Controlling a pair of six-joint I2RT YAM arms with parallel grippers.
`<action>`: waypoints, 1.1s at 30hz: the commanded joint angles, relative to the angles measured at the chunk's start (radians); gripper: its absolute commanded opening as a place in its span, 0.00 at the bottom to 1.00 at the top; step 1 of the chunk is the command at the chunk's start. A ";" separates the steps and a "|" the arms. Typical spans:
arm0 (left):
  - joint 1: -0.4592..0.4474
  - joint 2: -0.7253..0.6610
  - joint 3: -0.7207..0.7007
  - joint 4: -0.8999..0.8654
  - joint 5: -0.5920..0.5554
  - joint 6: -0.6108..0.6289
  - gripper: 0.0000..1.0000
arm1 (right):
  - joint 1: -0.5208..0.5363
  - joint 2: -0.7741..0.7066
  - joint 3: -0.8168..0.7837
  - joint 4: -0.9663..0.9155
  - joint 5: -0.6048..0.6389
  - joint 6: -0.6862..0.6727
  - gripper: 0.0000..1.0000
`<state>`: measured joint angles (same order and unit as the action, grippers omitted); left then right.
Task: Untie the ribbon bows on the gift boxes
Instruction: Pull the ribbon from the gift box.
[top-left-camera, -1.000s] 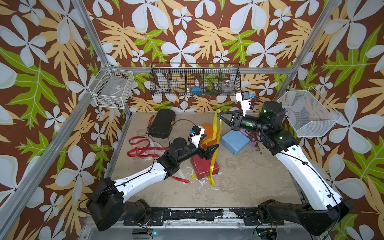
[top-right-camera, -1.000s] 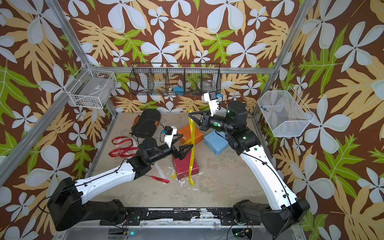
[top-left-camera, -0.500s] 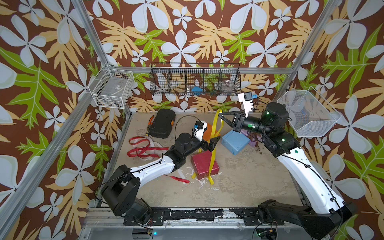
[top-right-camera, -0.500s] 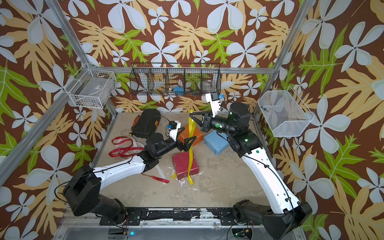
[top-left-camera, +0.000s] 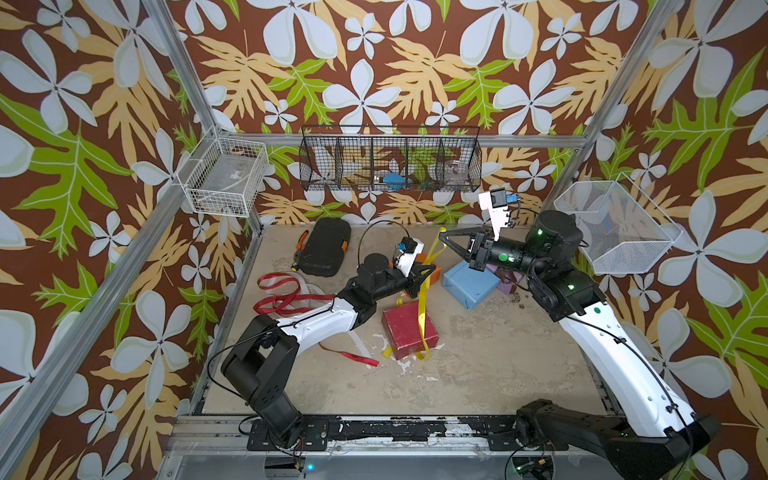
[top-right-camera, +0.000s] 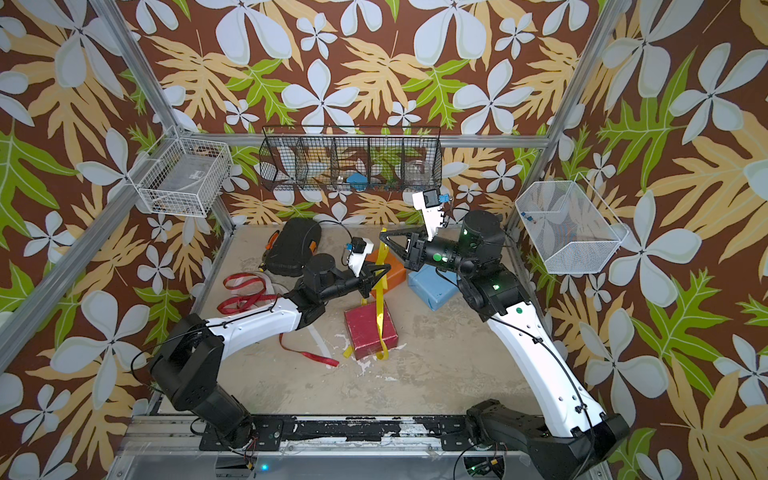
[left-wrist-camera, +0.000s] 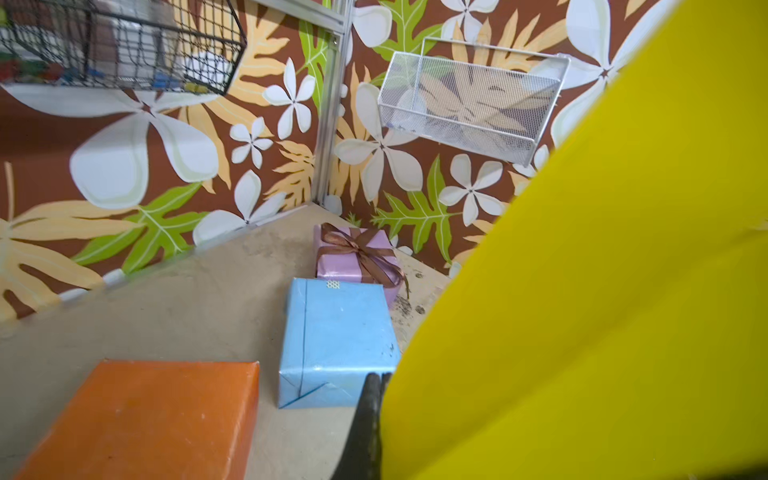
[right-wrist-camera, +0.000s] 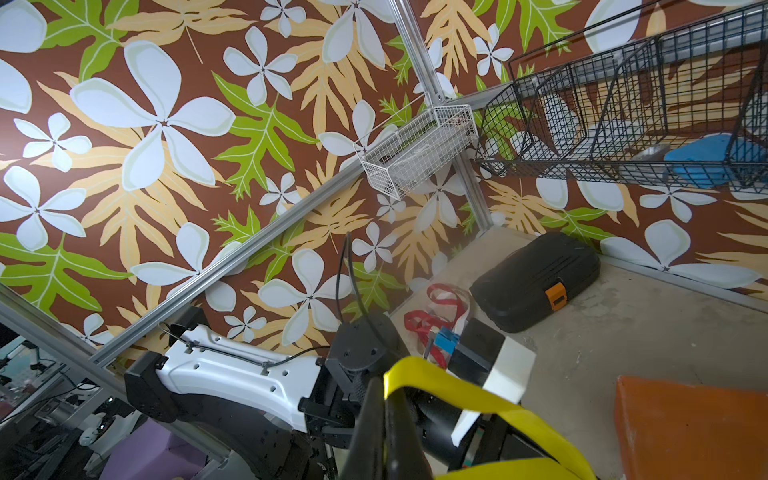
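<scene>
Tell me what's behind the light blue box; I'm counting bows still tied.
Behind the light blue box stands a lilac box with a brown ribbon bow still tied. The blue box covers the lilac box's lower front.

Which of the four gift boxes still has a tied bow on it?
The lilac box in the far corner: a brown ribbon is bowed on top. The orange box and light blue box are bare; the dark red box carries only loose yellow ribbon.

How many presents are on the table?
4: the red box in the middle, the orange box behind it, the blue box beside that, and the lilac box behind the blue one.
</scene>
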<state>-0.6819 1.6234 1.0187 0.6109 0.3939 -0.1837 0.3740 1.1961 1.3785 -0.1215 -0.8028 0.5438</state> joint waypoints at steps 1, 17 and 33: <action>0.001 -0.051 -0.036 -0.003 0.031 -0.063 0.00 | -0.002 -0.006 -0.024 0.015 0.047 -0.033 0.00; -0.049 -0.413 -0.290 -0.102 0.081 -0.280 0.00 | -0.006 0.294 -0.086 0.060 0.388 -0.120 0.48; -0.011 -0.393 -0.223 -0.093 0.092 -0.419 0.00 | 0.039 0.048 -0.550 0.002 0.507 -0.268 0.98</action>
<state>-0.6949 1.2167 0.7834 0.4770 0.4538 -0.5766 0.3988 1.2594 0.9001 -0.1314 -0.2901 0.3077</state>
